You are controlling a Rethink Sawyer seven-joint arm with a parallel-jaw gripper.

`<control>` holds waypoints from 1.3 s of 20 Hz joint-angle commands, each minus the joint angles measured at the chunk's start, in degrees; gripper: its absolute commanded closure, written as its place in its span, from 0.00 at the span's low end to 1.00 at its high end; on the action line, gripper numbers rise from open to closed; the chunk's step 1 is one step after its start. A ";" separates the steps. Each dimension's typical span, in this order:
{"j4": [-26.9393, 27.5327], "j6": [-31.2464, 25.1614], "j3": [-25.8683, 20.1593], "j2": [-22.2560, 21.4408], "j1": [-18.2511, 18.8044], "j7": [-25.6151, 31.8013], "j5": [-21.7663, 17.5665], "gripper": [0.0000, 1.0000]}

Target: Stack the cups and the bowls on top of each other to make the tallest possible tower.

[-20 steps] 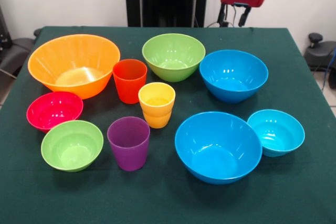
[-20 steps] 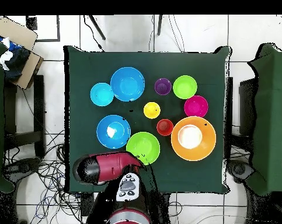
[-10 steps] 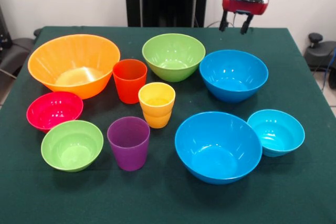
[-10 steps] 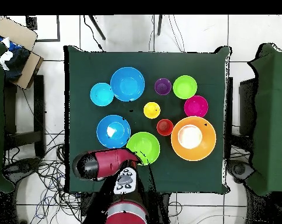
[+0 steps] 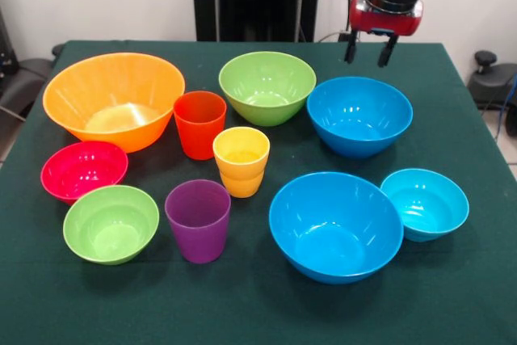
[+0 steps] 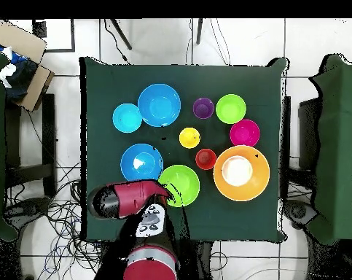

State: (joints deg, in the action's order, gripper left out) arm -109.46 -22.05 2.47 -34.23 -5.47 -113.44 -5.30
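Observation:
All the bowls and cups stand apart on the green table; nothing is stacked. The bowls are huge orange-yellow (image 5: 113,98), medium green (image 5: 266,86), two large blue (image 5: 359,115) (image 5: 335,224), small light-blue (image 5: 424,202), small green (image 5: 111,222) and pink-red (image 5: 83,169). The cups, orange-red (image 5: 199,123), yellow (image 5: 241,159) and purple (image 5: 198,220), stand in the middle. My gripper (image 5: 367,56) is open and empty. It hangs above the table just behind the far blue bowl, which also shows in the overhead view (image 6: 141,162).
In the overhead view my red arm head (image 6: 127,200) covers the gripper, beside the medium green bowl (image 6: 178,184). The table's edge (image 5: 242,43) runs just behind the gripper. Chairs and cables lie around the table.
My gripper has come down and a little right in the front view, closer to the far blue bowl. The bowls and cups have not moved.

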 commanded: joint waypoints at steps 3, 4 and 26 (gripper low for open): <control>6.89 -0.38 -1.85 1.70 -3.95 -10.83 4.38 0.00; 7.08 -0.91 -1.62 1.55 -4.31 -10.91 4.77 0.00; 8.79 10.11 -2.61 12.89 -4.78 -9.64 7.97 0.00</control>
State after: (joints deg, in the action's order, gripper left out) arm -103.14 -18.24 3.86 -27.01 -11.15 -113.64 1.22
